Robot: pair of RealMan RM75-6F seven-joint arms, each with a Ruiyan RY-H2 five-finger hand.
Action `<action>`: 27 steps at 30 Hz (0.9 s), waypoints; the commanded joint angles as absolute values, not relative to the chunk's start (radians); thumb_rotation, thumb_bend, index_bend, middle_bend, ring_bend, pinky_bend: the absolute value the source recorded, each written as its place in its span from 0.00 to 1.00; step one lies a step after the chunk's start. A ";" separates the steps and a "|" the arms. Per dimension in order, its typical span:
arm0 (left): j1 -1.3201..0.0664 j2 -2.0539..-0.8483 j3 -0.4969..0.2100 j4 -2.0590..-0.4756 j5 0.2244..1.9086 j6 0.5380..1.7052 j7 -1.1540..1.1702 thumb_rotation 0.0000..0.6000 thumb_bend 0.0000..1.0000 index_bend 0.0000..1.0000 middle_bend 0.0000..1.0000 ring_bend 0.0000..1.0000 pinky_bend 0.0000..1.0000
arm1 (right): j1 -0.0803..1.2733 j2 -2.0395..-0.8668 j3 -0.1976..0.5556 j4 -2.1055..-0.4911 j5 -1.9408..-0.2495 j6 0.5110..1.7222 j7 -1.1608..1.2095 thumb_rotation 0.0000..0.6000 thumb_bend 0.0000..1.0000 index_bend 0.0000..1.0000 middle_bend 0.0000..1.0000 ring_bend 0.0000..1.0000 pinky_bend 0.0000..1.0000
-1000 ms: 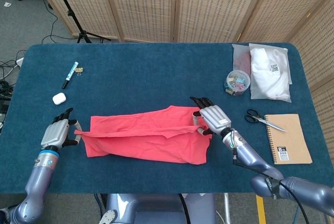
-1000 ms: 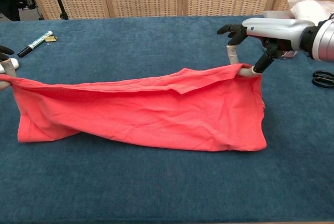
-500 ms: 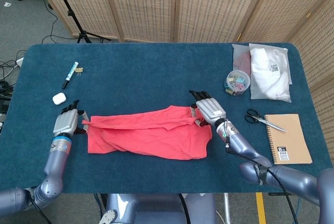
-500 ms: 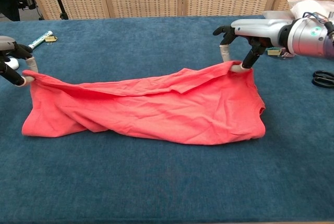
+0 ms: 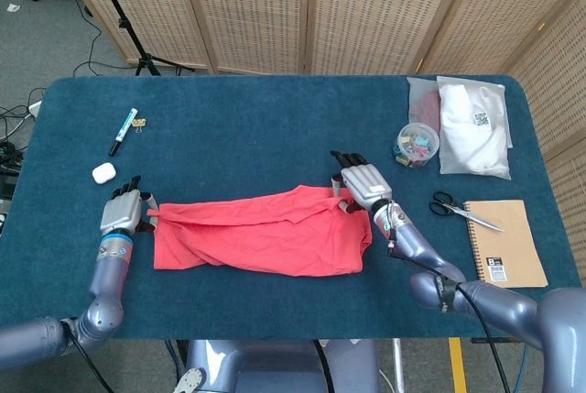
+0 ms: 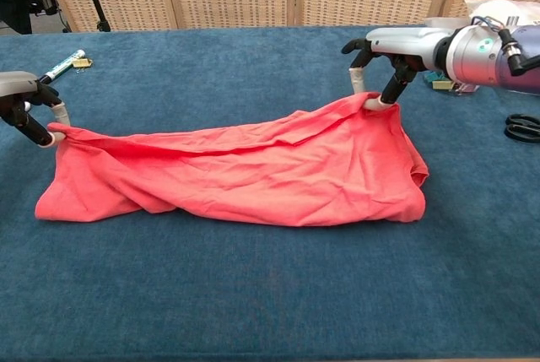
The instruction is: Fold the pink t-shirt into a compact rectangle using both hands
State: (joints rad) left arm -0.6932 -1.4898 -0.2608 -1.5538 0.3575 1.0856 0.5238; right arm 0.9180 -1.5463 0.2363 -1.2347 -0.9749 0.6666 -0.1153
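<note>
Pink t-shirt [image 6: 236, 181] lay mid-table, long band. Left hand [image 6: 25, 107] & right hand [image 6: 384, 54] each pinched upper edge corner; both had carried it farther back, lower than 1 s earlier. Lengthwise fold nearly laid down.

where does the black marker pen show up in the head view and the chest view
Head view: the marker pen lies at the far left of the table, beyond the white earbud case.
Chest view: the marker pen lies at the upper left edge, beyond the left hand.
Shared landmark: the pink t-shirt, whose left corner the left hand pinches; the pen lies beyond that corner in both views.
</note>
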 commanded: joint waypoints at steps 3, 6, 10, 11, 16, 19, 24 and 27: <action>-0.709 -1.531 -0.260 -1.497 0.340 1.090 0.537 1.00 0.52 0.74 0.00 0.00 0.00 | 0.928 -1.556 0.244 -1.206 -0.956 0.660 -0.114 1.00 0.49 0.66 0.00 0.00 0.00; -0.711 -1.545 -0.262 -1.479 0.338 1.090 0.537 1.00 0.52 0.74 0.00 0.00 0.00 | 0.930 -1.558 0.243 -1.197 -0.953 0.657 -0.113 1.00 0.49 0.66 0.00 0.00 0.00; -0.713 -1.559 -0.262 -1.460 0.344 1.096 0.541 1.00 0.52 0.74 0.00 0.00 0.00 | 0.931 -1.561 0.242 -1.188 -0.951 0.656 -0.111 1.00 0.49 0.66 0.00 0.00 0.00; -0.713 -1.562 -0.262 -1.455 0.345 1.098 0.542 1.00 0.52 0.74 0.00 0.00 0.00 | 0.932 -1.562 0.243 -1.185 -0.950 0.656 -0.111 1.00 0.49 0.66 0.00 0.00 0.00; -0.710 -1.576 -0.264 -1.436 0.365 1.099 0.531 1.00 0.47 0.28 0.00 0.00 0.00 | 0.933 -1.566 0.243 -1.173 -0.945 0.655 -0.109 1.00 0.49 0.66 0.00 0.00 0.00; -0.707 -1.577 -0.265 -1.430 0.378 1.093 0.523 1.00 0.44 0.03 0.00 0.00 0.00 | 0.932 -1.568 0.240 -1.167 -0.943 0.653 -0.109 1.00 0.49 0.66 0.00 0.00 0.00; -0.696 -1.573 -0.270 -1.435 0.399 1.098 0.504 1.00 0.42 0.00 0.00 0.00 0.00 | 0.931 -1.574 0.236 -1.154 -0.940 0.651 -0.108 1.00 0.49 0.66 0.00 0.00 0.00; -0.689 -1.564 -0.272 -1.446 0.406 1.107 0.502 1.00 0.41 0.00 0.00 0.00 0.00 | 0.931 -1.581 0.234 -1.147 -0.939 0.649 -0.109 1.00 0.49 0.66 0.00 0.00 0.00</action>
State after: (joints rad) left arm -0.6909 -1.5662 -0.2713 -1.4434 0.4031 1.1053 0.5035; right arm 0.9311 -1.5804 0.2341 -1.1471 -0.9390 0.6495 -0.1085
